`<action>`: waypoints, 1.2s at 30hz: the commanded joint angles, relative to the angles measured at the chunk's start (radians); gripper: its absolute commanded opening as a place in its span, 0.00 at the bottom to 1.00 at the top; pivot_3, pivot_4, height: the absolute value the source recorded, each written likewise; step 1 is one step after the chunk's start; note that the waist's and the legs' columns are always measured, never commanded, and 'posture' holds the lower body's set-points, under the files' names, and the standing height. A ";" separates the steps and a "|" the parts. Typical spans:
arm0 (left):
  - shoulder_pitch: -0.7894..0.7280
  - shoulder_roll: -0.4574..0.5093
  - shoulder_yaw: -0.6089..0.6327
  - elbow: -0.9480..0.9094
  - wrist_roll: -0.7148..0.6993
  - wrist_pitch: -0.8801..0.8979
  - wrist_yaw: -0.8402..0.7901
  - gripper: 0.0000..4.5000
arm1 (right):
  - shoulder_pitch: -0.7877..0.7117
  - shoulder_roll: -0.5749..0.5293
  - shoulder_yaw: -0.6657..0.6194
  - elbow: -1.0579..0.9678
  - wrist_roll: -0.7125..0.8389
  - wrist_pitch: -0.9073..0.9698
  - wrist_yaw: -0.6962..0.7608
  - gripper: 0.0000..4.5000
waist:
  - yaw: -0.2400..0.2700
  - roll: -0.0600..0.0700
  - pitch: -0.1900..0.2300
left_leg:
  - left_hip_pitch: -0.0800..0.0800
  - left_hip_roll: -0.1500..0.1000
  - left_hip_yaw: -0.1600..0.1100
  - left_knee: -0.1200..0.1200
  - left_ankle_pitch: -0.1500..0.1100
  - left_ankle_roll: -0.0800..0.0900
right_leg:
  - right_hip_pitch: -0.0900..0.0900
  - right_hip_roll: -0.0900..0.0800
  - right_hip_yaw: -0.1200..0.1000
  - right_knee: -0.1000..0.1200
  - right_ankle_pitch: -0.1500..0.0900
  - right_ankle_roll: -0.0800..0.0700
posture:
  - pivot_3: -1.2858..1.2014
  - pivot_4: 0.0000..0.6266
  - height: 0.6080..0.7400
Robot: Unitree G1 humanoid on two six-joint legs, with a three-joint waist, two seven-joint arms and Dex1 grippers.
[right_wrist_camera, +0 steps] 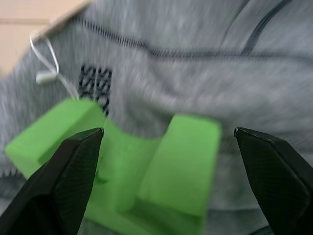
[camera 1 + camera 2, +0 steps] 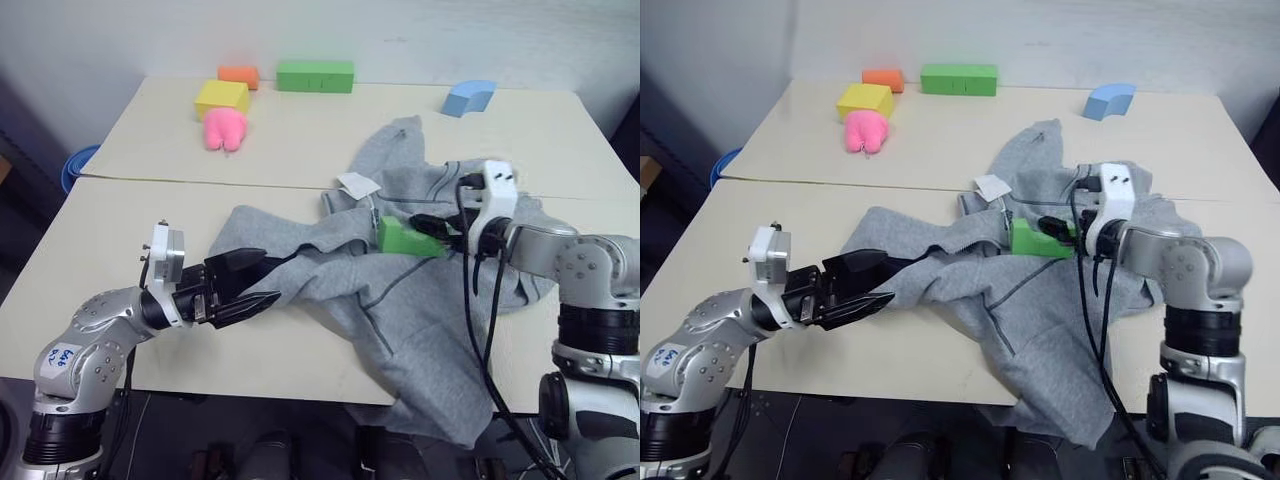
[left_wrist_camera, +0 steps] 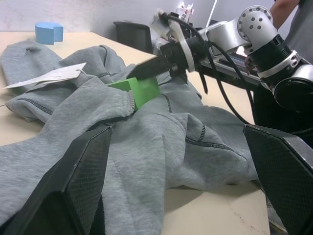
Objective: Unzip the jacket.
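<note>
Across the middle of the surface [image 2: 150,140] lies the jacket [image 2: 400,300], crumpled, its lower part hanging over the near edge, with a green block [image 2: 405,238] resting on it. Left end effector [image 2: 262,288] — fingers spread — sits at the jacket's left edge. Right end effector [image 1: 166,147] — fingers spread — hovers just above the green block.

Not much to read here tbh. There's a small dark printed logo [image 1: 96,88] on the grey jacket [image 1: 205,78], but the letters are too blurry to make out, and a handwritten sticker [image 2: 62,357] on the left arm is also illegible.
</note>
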 commanded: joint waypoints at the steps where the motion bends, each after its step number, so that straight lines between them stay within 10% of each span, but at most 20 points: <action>1: 0.029 -0.005 0.023 -0.060 0.002 -0.023 0.021 1.00 | -0.004 -0.020 0.018 -0.033 -0.017 0.076 0.027 0.79 | -0.001 0.000 0.000 | 0.000 -0.001 0.000 0.000 0.000 0.000 | 0.000 -0.001 0.000 0.000 0.000 0.000 | 0.52 0.24 1.00; 10: 0.086 -0.017 0.030 -0.093 0.003 -0.051 0.049 1.00 | 0.025 -0.013 -0.167 -0.168 0.112 0.120 0.186 0.26 | -0.001 0.000 0.000 | 0.000 -0.004 0.001 0.000 0.004 0.003 | 0.001 -0.003 0.002 -0.001 0.003 0.005 | 0.52 0.24 1.00; 21: 0.042 -0.046 -0.019 -0.026 0.041 -0.104 0.017 1.00 | 0.379 -0.366 -0.489 -0.187 -0.151 -0.338 0.320 0.25 | 0.029 -0.001 0.000 | -0.001 -0.009 0.002 0.000 0.004 0.008 | 0.003 -0.005 0.002 -0.008 0.007 0.013 | 0.52 0.24 1.00; 28: -0.022 -0.070 -0.068 0.023 0.062 -0.120 -0.025 1.00 | 0.588 -0.312 -0.564 0.087 -0.510 -0.794 0.062 0.25 | 0.022 -0.001 -0.001 | 0.001 -0.010 0.005 0.000 0.005 0.010 | 0.004 -0.005 0.001 -0.009 0.009 0.015 | 0.52 0.24 1.00; 36: -0.072 -0.074 -0.087 0.064 0.089 -0.135 -0.060 1.00 | 0.472 -0.311 -0.720 0.599 -0.441 -1.068 0.006 0.32 | 0.000 0.001 -0.001 | 0.005 -0.009 0.009 -0.003 0.005 0.009 | 0.005 -0.004 0.005 -0.008 0.009 0.015 | 0.52 0.24 1.00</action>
